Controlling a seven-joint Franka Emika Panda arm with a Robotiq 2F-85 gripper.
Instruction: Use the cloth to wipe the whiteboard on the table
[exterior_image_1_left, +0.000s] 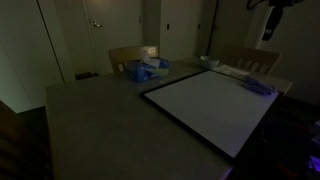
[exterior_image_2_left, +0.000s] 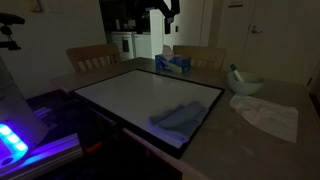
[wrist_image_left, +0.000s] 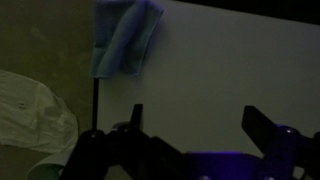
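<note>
Nearest the wrist camera is your gripper (wrist_image_left: 192, 110): its jaws stand wide apart, hold nothing and touch nothing. In an exterior view the gripper (exterior_image_2_left: 167, 9) hangs well above the far side of the whiteboard (exterior_image_2_left: 130, 95). Reading the wrist view from the left, a crumpled white sheet (wrist_image_left: 30, 110) lies on the table (wrist_image_left: 40, 35) off the whiteboard's edge, apart from it. Next comes the blue cloth (wrist_image_left: 125, 40), bunched on the whiteboard just inside that same edge, and to the right of it the whiteboard (wrist_image_left: 240, 60) is bare. The step in hand, as I judge it, is reaching for the cloth, so bring the gripper across and over the cloth's thickest fold before you lower, not over a thin hem. Go down with the jaws wide and set them across the fold, so that closing gathers fabric rather than scraping the whiteboard. Come down gently, because the whiteboard is hard and the cloth looks thin; stop as the jaws meet fabric. Steer clear of the white sheet off the whiteboard's edge. Pinch enough cloth that a pad trails under the gripper for the wipe.
</note>
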